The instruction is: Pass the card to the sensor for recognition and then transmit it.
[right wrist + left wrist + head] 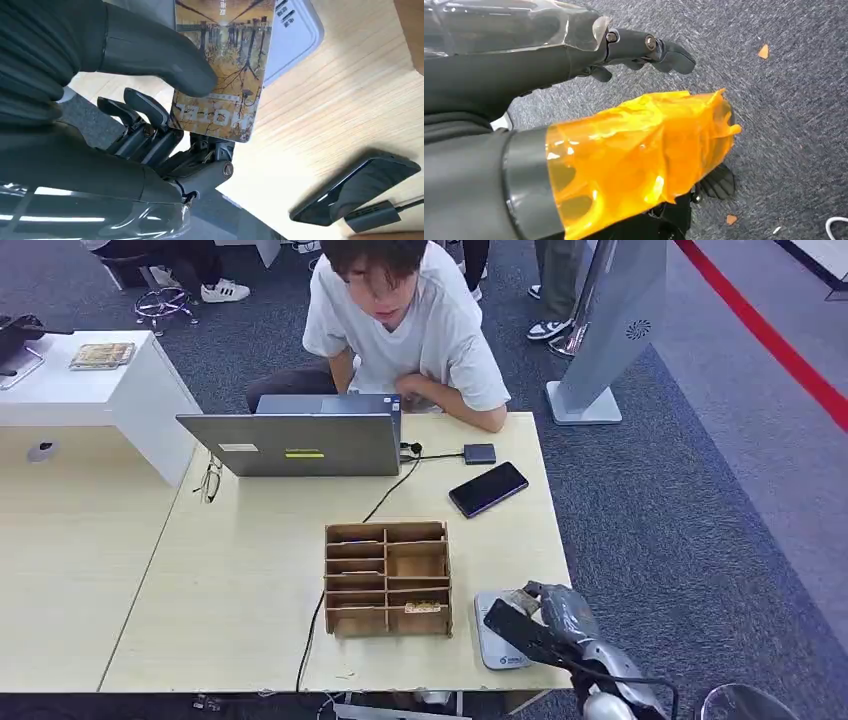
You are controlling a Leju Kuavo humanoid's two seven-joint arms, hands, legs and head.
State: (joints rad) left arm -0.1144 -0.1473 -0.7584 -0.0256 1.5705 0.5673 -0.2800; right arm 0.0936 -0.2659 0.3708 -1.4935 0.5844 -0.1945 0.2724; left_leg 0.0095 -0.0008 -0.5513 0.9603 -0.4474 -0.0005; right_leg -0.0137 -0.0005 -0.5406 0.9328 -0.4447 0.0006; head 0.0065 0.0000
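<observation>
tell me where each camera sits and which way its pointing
Head view: high on the body, facing forward and down at the pale wooden table; the right hand holds the yellow printed card over the pale grey flat sensor pad.
Left wrist view: behind the left hand, looking at grey carpet.
Right wrist view: behind the right hand, looking at the table.
Shared by head and right wrist views: card, sensor pad, black smartphone.

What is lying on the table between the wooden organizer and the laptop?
In the head view, a black cable crosses the bare tabletop between the laptop and the wooden organizer; nothing else lies there.
</observation>
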